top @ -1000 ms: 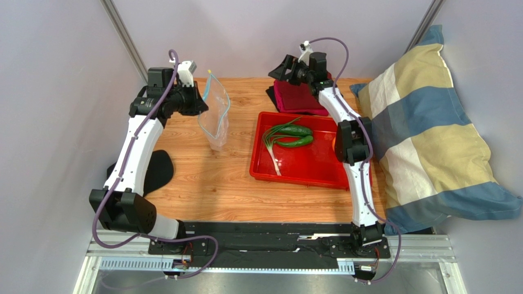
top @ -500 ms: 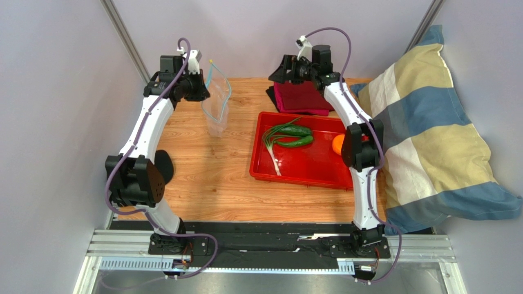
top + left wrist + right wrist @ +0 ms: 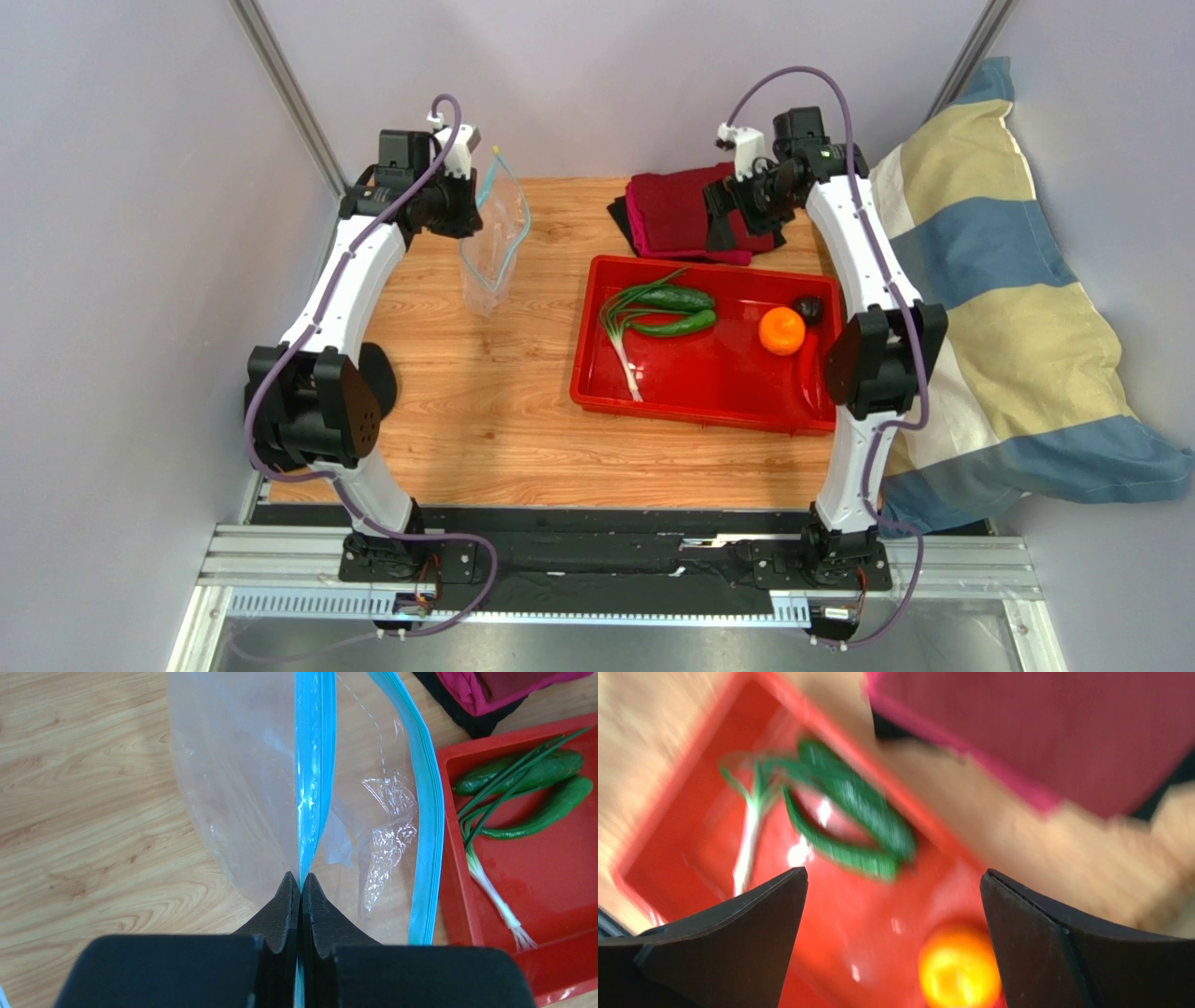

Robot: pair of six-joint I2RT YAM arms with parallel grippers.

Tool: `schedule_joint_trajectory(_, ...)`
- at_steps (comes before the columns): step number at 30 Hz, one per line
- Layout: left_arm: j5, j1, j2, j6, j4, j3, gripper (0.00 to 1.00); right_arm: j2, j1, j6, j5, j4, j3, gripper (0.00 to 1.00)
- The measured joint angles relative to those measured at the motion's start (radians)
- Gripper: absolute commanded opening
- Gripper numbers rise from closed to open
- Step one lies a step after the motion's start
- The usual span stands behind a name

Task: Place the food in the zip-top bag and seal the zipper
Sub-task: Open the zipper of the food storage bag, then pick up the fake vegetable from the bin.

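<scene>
My left gripper (image 3: 470,213) is shut on the bluish zipper strip (image 3: 312,763) of the clear zip-top bag (image 3: 493,252) and holds it hanging, mouth open, over the back left of the table. In the left wrist view the gripper (image 3: 302,882) pinches one strip; the other strip (image 3: 425,812) bows away. The red tray (image 3: 701,392) holds two long green vegetables (image 3: 676,311), a green onion (image 3: 622,350), an orange fruit (image 3: 781,331) and a small dark round piece (image 3: 808,307). A red chili shows. My right gripper (image 3: 720,231) is open and empty above the tray's back edge; its blurred wrist view (image 3: 894,875) shows the orange (image 3: 959,969) below.
Folded maroon and black cloths (image 3: 685,210) lie behind the tray. A large striped pillow (image 3: 982,308) fills the right side. A black pad (image 3: 368,385) lies at the left table edge. Grey walls close in the back and sides.
My left arm has carried the bag a little toward the back. My right arm has swung right and toward the front, uncovering the orange and the dark piece in the tray.
</scene>
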Motion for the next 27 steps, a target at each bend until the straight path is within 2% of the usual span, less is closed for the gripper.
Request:
schedule_joint_trajectory(6,0.011,-0.019,0.028,0.086,-0.033,0.017,0.0,-0.14,-0.014,-0.149,0.191,-0.175,-0.173,0.98)
schedule_joint_trajectory(10,0.03,-0.02,0.045,0.121,-0.061,0.024,0.0,-0.179,-0.018,-0.187,0.298,-0.183,-0.324,0.99)
schedule_joint_trajectory(15,0.069,-0.02,0.046,0.167,-0.106,0.027,0.0,-0.183,-0.019,-0.224,0.416,-0.101,-0.529,1.0)
schedule_joint_trajectory(18,0.086,-0.02,0.047,0.194,-0.14,0.035,0.0,-0.182,-0.019,-0.235,0.467,-0.05,-0.594,1.0)
schedule_joint_trajectory(27,0.107,-0.02,0.047,0.234,-0.179,0.035,0.0,-0.137,-0.019,-0.243,0.5,0.069,-0.598,1.0)
